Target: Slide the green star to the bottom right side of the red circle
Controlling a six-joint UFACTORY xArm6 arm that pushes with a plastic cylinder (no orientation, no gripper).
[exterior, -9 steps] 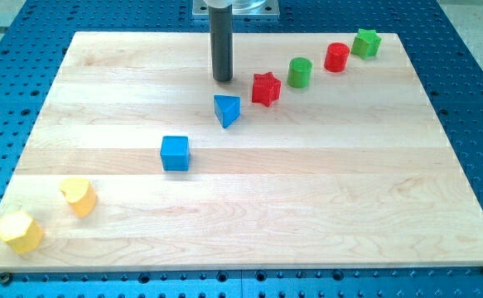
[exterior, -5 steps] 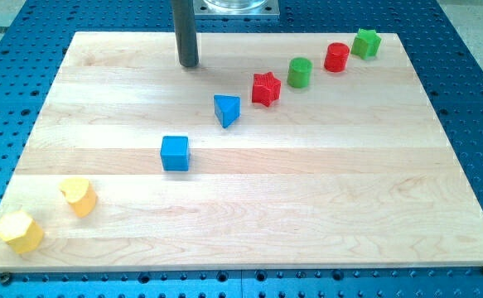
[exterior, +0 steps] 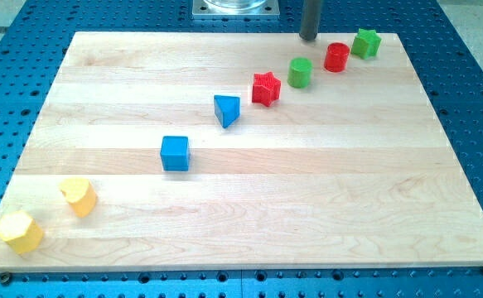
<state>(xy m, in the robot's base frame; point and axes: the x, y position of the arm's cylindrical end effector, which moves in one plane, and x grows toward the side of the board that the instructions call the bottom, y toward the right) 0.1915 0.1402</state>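
Observation:
The green star (exterior: 366, 42) sits near the board's top right corner. The red circle (exterior: 336, 57) is just to its lower left, close but apart. My tip (exterior: 309, 37) is at the board's top edge, up and left of the red circle and left of the green star, touching neither block.
A green cylinder (exterior: 300, 72), a red star (exterior: 266, 88), a blue triangle (exterior: 227, 109) and a blue cube (exterior: 175, 153) run in a diagonal line down to the left. Two yellow blocks (exterior: 79, 195) (exterior: 19, 231) lie at the bottom left. The wooden board (exterior: 307, 207) rests on a blue perforated table.
My tip moved from near the blue triangle up and left, then swept right along the top edge to beside the red circle. No block has moved.

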